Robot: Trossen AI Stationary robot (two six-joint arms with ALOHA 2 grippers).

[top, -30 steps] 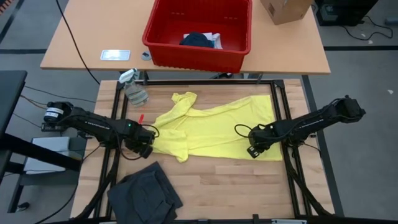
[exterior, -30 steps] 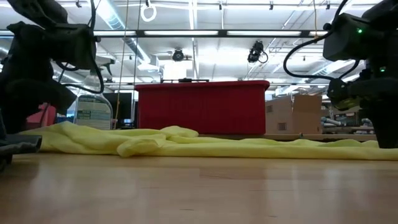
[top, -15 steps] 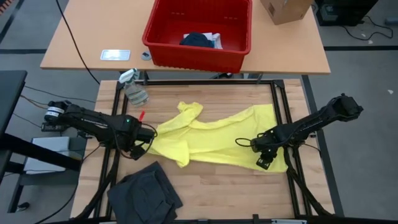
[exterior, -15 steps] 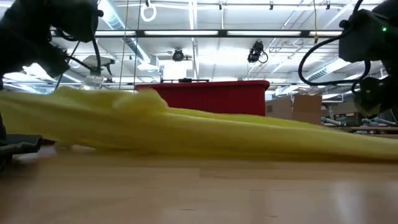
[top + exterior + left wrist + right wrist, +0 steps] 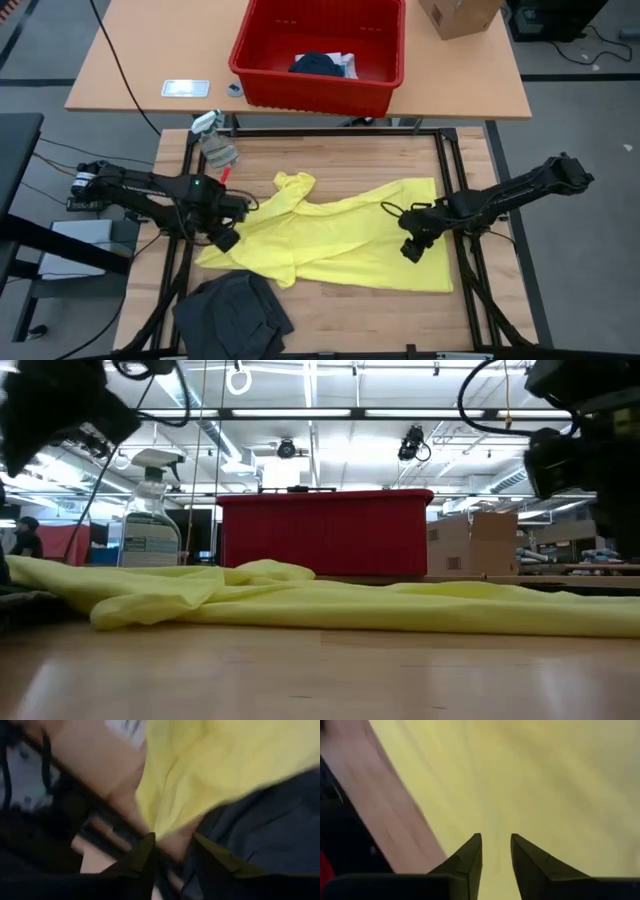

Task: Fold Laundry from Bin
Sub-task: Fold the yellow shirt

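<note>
The high view looks straight down on the whole table (image 5: 350, 300). The low view sits at tabletop height, facing the red bin (image 5: 325, 532). The 2 wrist views hover close over the yellow shirt (image 5: 545, 780), which all 4 views share.

The left gripper (image 5: 174, 851) has its two dark fingers (image 5: 142, 855) a little apart, with nothing between them. Beyond them lie the yellow garment (image 5: 210, 765), the dark grey garment (image 5: 270, 830) and the wooden table (image 5: 95, 755).
</note>
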